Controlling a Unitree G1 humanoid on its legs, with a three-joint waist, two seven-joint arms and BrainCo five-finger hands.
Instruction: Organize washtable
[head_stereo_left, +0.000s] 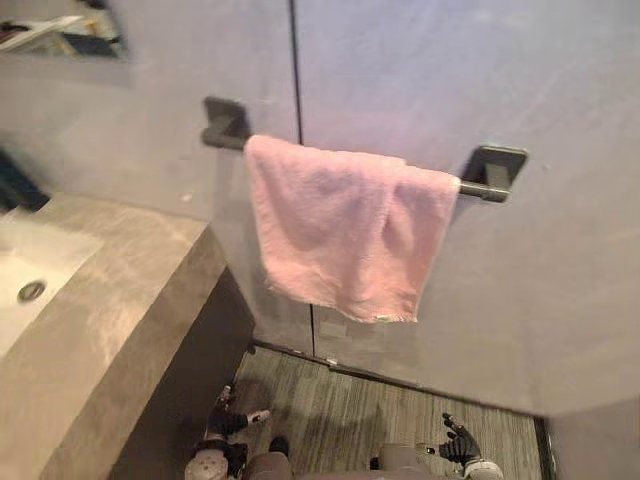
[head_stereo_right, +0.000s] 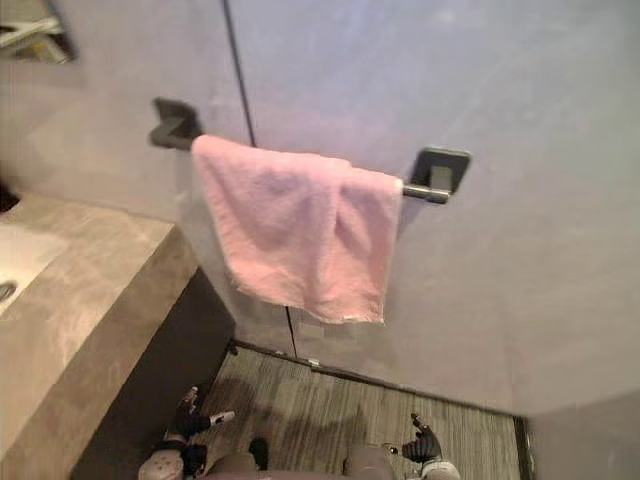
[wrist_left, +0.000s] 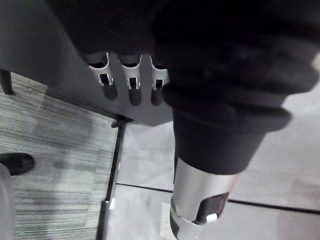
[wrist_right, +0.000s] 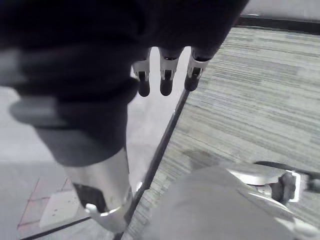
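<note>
Pink towel (head_stereo_left: 345, 230) hung over the dark bar (head_stereo_left: 478, 190), desk (head_stereo_left: 110, 300) with half-cut-off sink (head_stereo_left: 30, 265) left of towel, left hand (head_stereo_left: 228, 420) and right hand (head_stereo_left: 460, 443) well below towel, fingers spread apart, holding nothing.

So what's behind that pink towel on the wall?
The towel hangs over a dark bar on the grey wall. The bar's ends and brackets show on both sides; its middle and a stretch of the wall's dark seam are covered.
</note>
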